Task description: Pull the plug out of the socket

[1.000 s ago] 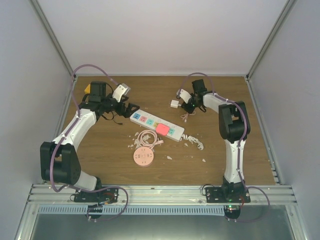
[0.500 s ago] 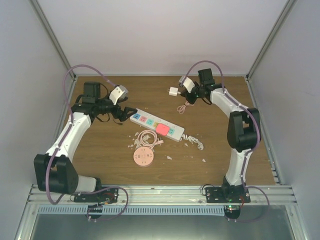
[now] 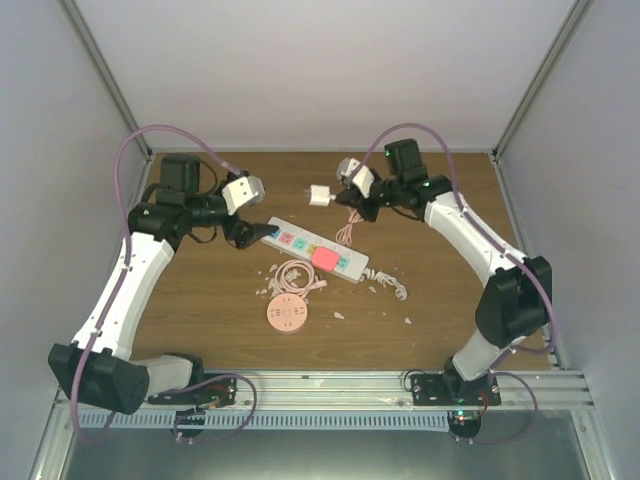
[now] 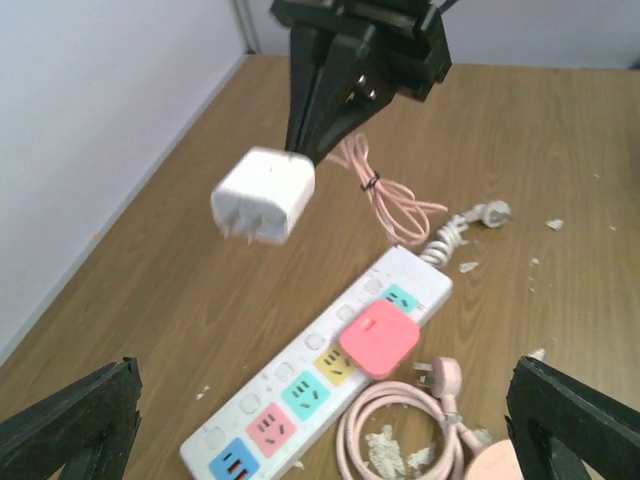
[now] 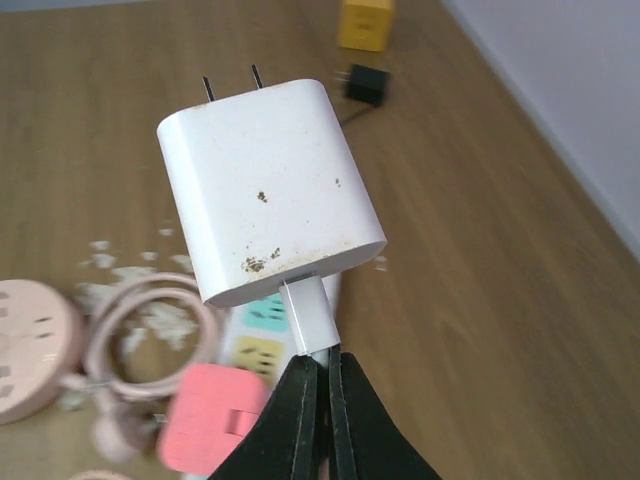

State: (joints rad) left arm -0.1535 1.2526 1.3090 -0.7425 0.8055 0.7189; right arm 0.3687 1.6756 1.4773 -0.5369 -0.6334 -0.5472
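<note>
A white power strip (image 3: 300, 243) lies on the wooden table with a pink plug (image 3: 325, 257) seated in one socket. It also shows in the left wrist view (image 4: 300, 400), as does the pink plug (image 4: 378, 340). My right gripper (image 3: 352, 199) is shut on the cable connector of a white charger (image 3: 320, 194) and holds it in the air above the table, prongs free; its thin pink cable (image 3: 347, 230) hangs down. In the right wrist view the charger (image 5: 265, 190) sits just above the shut gripper (image 5: 320, 375). My left gripper (image 3: 262, 232) is open and empty high above the strip's left end.
A pink round disc (image 3: 288, 314) and a coiled pink cable (image 3: 295, 277) lie in front of the strip. White scraps (image 3: 385, 285) are scattered at its right end. A yellow block (image 5: 365, 22) and a black adapter (image 5: 367, 84) sit at the far left. Walls enclose the table.
My right arm has lifted the white charger and carried it left, towards the strip. My left arm has risen and kept its open gripper above the strip's left end.
</note>
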